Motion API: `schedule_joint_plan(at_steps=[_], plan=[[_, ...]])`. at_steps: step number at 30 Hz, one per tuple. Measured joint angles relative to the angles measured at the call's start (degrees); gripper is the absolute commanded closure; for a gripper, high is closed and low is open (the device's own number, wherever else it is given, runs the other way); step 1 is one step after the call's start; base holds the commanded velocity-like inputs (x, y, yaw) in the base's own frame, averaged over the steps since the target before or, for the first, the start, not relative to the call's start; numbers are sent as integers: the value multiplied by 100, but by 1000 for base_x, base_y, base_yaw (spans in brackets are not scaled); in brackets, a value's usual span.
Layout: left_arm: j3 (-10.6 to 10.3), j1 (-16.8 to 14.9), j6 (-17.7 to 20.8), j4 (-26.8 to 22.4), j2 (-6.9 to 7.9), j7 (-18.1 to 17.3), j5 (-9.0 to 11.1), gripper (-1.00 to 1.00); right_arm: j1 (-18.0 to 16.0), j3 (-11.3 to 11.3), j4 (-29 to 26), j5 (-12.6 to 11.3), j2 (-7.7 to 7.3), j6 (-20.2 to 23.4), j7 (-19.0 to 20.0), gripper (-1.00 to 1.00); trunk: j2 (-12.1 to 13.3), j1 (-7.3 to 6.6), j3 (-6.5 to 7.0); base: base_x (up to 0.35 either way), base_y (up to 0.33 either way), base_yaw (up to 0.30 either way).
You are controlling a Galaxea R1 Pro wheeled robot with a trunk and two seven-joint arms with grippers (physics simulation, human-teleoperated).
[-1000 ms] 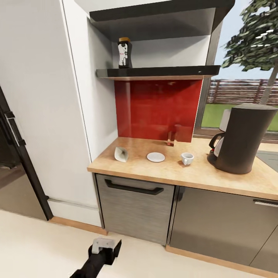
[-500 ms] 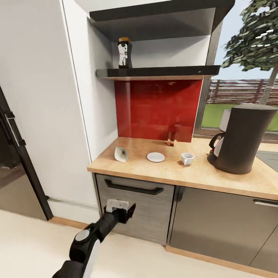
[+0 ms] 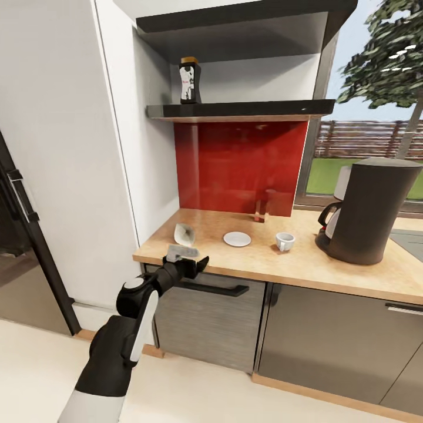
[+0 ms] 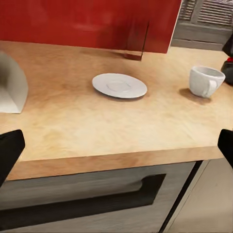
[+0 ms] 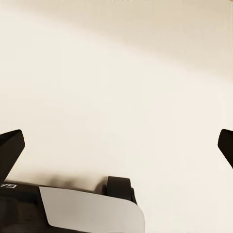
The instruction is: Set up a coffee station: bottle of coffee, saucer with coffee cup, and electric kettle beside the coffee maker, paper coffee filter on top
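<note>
My left pincer [image 3: 187,261] hangs at the front edge of the counter [image 3: 282,267], its fingers spread wide apart and gripping nothing. My right pincer [image 5: 116,145] is likewise spread, holding nothing and pointing at pale floor.

On the counter the paper coffee filter [image 3: 184,234] lies nearest my left pincer, toward the counter's left end. The saucer [image 3: 237,238] sits beyond it, then the coffee cup [image 3: 285,241], apart from the saucer, then the coffee maker [image 3: 367,210] at the right. The bottle of coffee [image 3: 189,80] stands on the kitchen shelf [image 3: 241,109], well above.

My guess is the filter comes next. The risks as I judge them: the pincer sits level with the counter's edge, so pushing forward without rising could knock a finger against the wood. The filter is light and folded, so a glancing touch may shove it toward the wall, and a hard squeeze could crumple it.
</note>
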Motion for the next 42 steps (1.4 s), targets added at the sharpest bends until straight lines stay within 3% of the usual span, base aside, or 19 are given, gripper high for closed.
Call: schedule_joint_plan(at_steps=[4, 5, 10, 33, 34, 38, 42], plan=[[8, -304, 6, 386, 0, 181, -21, -100, 0, -7, -4, -1, -15, 3, 0, -100, 0, 0, 0, 0, 0, 0], [16, -394, -63, 519, 0, 1056, -32, -100, 4, -10, 27, 2, -35, 3, 0, -100, 0, 0, 0, 0, 0, 0], [21, -416, -227, 503, -2, 1528, -24, -100, 8, -11, 137, 3, -40, 4, -6, -100, 0, 0, 0, 0, 0, 0], [80, -421, -289, 529, -3, 1667, -56, -100, 9, -14, 359, 8, -42, -5, -16, -100, 0, -1, 0, 102, 0, 0], [94, -421, -285, 537, -3, 1672, -289, -100, 9, -13, 359, 8, -42, -5, -16, -100, 0, 0, 0, 7, 0, 0], [111, -421, -275, 515, -3, 1680, -707, -100, 9, -13, 359, 8, -42, -5, -16, -100, 0, 0, 0, 3, 0, 0], [121, -421, -268, 503, -3, 1671, -840, -100, 9, -13, 359, 8, -42, -5, -16, -100, 0, 0, 0, 1, 0, 0]])
